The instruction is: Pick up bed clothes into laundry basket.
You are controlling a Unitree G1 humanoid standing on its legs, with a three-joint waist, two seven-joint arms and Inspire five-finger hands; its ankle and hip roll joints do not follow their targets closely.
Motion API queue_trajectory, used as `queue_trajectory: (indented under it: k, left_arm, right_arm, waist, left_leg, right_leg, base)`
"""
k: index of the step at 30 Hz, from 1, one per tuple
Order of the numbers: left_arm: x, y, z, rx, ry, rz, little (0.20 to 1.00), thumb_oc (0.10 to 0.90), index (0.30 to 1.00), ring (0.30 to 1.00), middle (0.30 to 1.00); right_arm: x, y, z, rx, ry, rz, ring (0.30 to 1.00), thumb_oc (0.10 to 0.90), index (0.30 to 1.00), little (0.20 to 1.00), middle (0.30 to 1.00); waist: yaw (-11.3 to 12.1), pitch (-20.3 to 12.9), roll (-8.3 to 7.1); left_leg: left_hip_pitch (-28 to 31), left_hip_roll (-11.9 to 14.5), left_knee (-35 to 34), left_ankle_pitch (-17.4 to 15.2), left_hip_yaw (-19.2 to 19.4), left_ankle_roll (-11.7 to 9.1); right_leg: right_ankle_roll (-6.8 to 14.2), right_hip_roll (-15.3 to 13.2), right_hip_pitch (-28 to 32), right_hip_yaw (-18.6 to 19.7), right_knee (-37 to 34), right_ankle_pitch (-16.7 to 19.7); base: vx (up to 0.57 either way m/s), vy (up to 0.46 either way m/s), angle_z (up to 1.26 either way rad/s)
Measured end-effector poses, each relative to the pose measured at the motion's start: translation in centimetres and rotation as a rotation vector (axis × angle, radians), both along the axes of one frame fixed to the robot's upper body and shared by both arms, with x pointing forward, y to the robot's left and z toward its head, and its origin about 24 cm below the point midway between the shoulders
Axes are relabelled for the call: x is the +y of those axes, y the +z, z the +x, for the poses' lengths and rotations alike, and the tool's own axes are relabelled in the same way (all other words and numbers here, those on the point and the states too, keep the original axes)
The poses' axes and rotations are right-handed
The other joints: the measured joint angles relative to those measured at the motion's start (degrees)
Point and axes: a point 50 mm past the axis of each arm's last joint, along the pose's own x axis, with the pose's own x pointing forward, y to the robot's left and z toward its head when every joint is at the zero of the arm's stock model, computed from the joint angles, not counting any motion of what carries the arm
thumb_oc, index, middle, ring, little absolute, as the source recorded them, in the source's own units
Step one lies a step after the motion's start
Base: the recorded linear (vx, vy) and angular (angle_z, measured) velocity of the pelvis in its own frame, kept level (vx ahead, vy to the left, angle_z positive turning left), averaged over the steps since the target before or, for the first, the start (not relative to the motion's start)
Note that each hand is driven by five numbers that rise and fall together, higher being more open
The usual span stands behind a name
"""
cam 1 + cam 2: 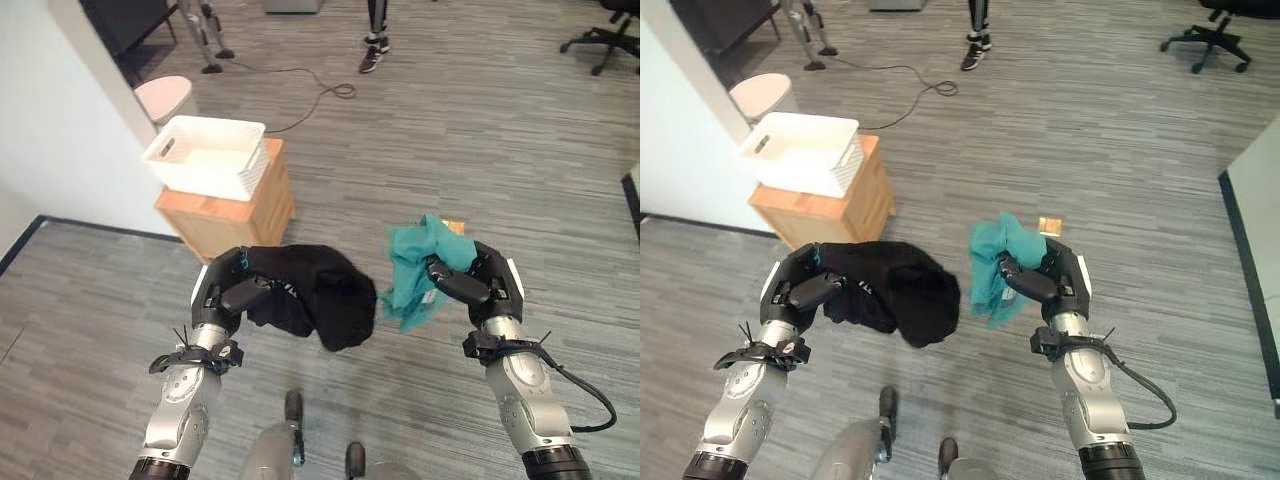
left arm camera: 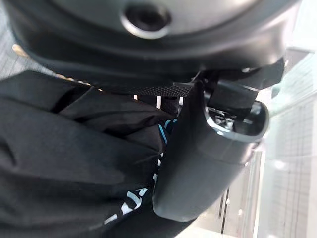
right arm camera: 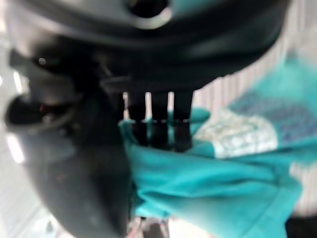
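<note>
While hands (image 1: 235, 290) (image 1: 470, 280) grip clothes (image 1: 320, 290), basket (image 1: 205, 155) apart

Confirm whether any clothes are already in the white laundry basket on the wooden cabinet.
No: the white laundry basket looks empty, while the black garment is in the left hand and the teal garment in the right hand.

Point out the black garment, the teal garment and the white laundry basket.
black garment (image 1: 335, 300): left eye view, its hanging bulk.
teal garment (image 1: 410, 262): left eye view, its upper folds.
white laundry basket (image 1: 175, 147): left eye view, its near-left rim.
</note>
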Motion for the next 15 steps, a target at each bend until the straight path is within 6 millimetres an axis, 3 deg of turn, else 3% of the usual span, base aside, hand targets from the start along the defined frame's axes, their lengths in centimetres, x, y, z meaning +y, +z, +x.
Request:
queue_trajectory:
  k: [1, 2, 3, 4, 5, 6, 9, 10, 11, 15]
  left_arm:
    - [-0.1, 0.0, 0.0, 0.000, -0.004, -0.002, 0.300, 0.400, 0.300, 0.300, 0.300]
    - [-0.1, 0.1, 0.1, -0.004, -0.007, 0.000, 0.300, 0.400, 0.300, 0.300, 0.300]
    - [-0.5, 0.6, 0.5, -0.025, -0.012, -0.007, 0.300, 0.400, 0.300, 0.300, 0.300]
    - [-0.6, 1.4, 0.7, -0.055, -0.002, -0.013, 0.300, 0.400, 0.300, 0.300, 0.300]
    - [-0.5, 2.2, 1.0, -0.091, 0.003, -0.016, 0.300, 0.400, 0.300, 0.300, 0.300]
    - [-0.7, 2.8, 1.5, -0.111, 0.001, -0.016, 0.300, 0.400, 0.300, 0.300, 0.300]
    - [-0.8, 2.7, 1.5, -0.107, 0.009, -0.028, 0.300, 0.400, 0.300, 0.300, 0.300]
    - [-0.7, 2.5, 1.4, -0.098, 0.017, -0.029, 0.300, 0.400, 0.300, 0.300, 0.300]
    - [0.1, 1.2, 0.5, -0.042, 0.040, -0.016, 0.300, 0.400, 0.300, 0.300, 0.300]
    - [1.8, -1.3, -1.2, 0.061, 0.189, 0.017, 0.300, 0.400, 0.300, 0.300, 0.300]
  right_arm:
    - [-0.4, -0.4, -0.6, 0.017, -0.014, -0.008, 0.300, 0.400, 0.300, 0.300, 0.300]
    - [-0.8, -0.8, -1.2, 0.035, -0.031, -0.009, 0.300, 0.400, 0.300, 0.300, 0.300]
    - [-1.3, -1.1, -1.9, 0.051, -0.058, -0.007, 0.300, 0.400, 0.300, 0.300, 0.300]
    - [-1.4, -1.0, -2.0, 0.048, -0.056, -0.020, 0.300, 0.400, 0.300, 0.300, 0.300]
    - [-1.3, -0.1, -1.8, 0.016, -0.047, -0.034, 0.300, 0.400, 0.300, 0.300, 0.300]
    - [-1.2, 0.3, -1.6, -0.003, -0.043, -0.035, 0.300, 0.400, 0.300, 0.300, 0.300]
    - [-0.5, 0.1, -1.4, -0.002, -0.026, -0.022, 0.300, 0.400, 0.300, 0.300, 0.300]
    - [0.0, 0.0, -1.3, -0.003, -0.005, -0.012, 0.300, 0.400, 0.300, 0.300, 0.300]
    - [2.5, -1.1, -1.2, 0.020, 0.047, 0.056, 0.300, 0.400, 0.300, 0.300, 0.300]
    - [-0.4, -1.4, -2.6, 0.042, -0.076, -0.032, 0.300, 0.400, 0.300, 0.300, 0.300]
  waist:
    - [-0.7, -0.5, 1.60]
    - [-2.2, -0.8, 2.52]
    - [-4.2, -0.8, 3.41]
    - [-4.0, -1.0, 3.92]
    - [-3.8, -1.0, 4.04]
    - [-4.1, -0.9, 4.40]
    - [-2.7, -1.1, 4.44]
    - [-2.3, -1.0, 4.24]
    - [-1.3, -3.4, -2.43]
    - [-1.3, -5.4, -1.48]
  left_leg:
    - [2.3, -0.1, -0.9, 4.0, 0.3, 1.8]
    - [5.2, -0.1, -3.8, 2.6, 1.4, 4.2]
    - [8.8, 0.6, -8.1, 3.1, 0.2, 5.2]
    - [10.5, 0.9, -11.4, 3.1, -1.2, 5.5]
    - [10.8, 0.0, -13.1, 3.1, -1.3, 5.4]
    - [10.7, -0.9, -13.2, 2.8, -2.3, 5.0]
    - [12.0, -1.5, -13.3, 1.4, -2.3, 3.0]
    - [12.1, -1.7, -13.3, 1.3, -2.4, 2.9]
    - [12.5, -1.1, -13.3, 0.5, -1.9, 1.9]
    - [11.1, -1.0, -13.6, -1.6, 0.5, 2.7]
  right_leg:
    - [1.1, 1.2, 1.4, 0.2, 0.3, -0.7]
    - [2.4, 2.2, 2.7, -0.2, 1.2, -1.8]
    - [5.3, 2.0, 1.1, -1.4, 7.0, -4.8]
    - [4.8, 0.7, -2.6, -1.3, 11.3, -8.6]
    - [5.1, -1.8, -4.3, -1.1, 8.1, -8.0]
    - [4.7, -3.1, -3.3, -2.7, 5.6, -4.8]
    - [4.7, -3.9, -1.0, -2.9, 3.7, -3.4]
    - [4.7, -3.9, -0.8, -2.9, 3.7, -3.4]
    - [4.7, -3.5, -0.2, -1.6, 2.7, -3.4]
    - [4.5, -3.8, -1.4, -0.4, 2.5, -3.2]
  base:
    - [0.07, 0.038, -0.24]
    - [0.04, 0.039, 0.43]
    - [0.02, 0.048, 0.47]
    - [0.00, 0.057, 0.29]
    - [0.00, 0.059, 0.12]
    - [0.02, 0.063, 0.14]
    - [0.02, 0.032, 0.09]
    - [0.04, -0.013, 0.10]
    - [0.05, -0.015, 0.09]
    - [0.00, 0.011, -0.14]
